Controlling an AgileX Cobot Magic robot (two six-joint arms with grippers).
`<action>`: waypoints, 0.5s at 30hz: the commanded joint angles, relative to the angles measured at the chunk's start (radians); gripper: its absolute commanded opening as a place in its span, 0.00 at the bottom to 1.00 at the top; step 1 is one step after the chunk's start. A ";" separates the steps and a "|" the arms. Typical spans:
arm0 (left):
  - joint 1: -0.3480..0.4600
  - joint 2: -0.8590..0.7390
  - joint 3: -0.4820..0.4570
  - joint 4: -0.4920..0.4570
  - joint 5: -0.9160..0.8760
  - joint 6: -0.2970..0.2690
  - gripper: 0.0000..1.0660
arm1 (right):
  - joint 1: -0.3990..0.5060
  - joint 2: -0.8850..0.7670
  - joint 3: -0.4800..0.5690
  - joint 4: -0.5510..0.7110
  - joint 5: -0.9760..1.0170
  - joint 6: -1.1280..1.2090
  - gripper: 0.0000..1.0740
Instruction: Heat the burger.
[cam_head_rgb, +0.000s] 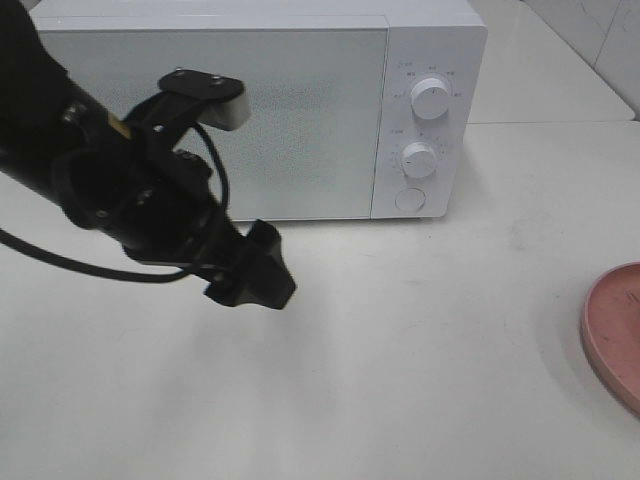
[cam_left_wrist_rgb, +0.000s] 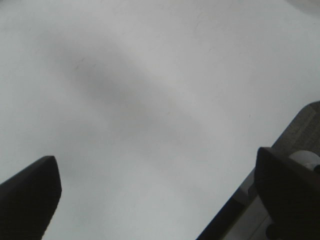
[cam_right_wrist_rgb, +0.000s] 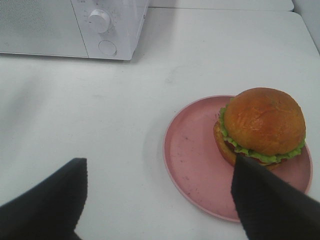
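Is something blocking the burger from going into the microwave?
Yes. The microwave door is shut, so the burger on its pink plate cannot go in yet. The table between them looks bare.

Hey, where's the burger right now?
The burger sits on the pink plate on the white table, seen in the right wrist view; the exterior high view shows only the plate's edge at the right, away from the microwave.

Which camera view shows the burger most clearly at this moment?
The right wrist view shows it best: the whole burger sits on the pink plate, with bun and lettuce plain to see. The exterior high view catches only the plate's edge at its right border, not the burger. The left wrist view shows bare table and none of it.
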 joint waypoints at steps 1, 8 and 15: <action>0.136 -0.043 0.002 0.006 0.191 -0.034 0.97 | -0.007 -0.027 -0.002 -0.004 -0.010 0.007 0.71; 0.399 -0.156 0.002 0.017 0.378 -0.073 0.97 | -0.007 -0.027 -0.002 -0.004 -0.010 0.007 0.71; 0.623 -0.295 0.002 0.123 0.493 -0.149 0.97 | -0.007 -0.027 -0.002 -0.004 -0.010 0.009 0.71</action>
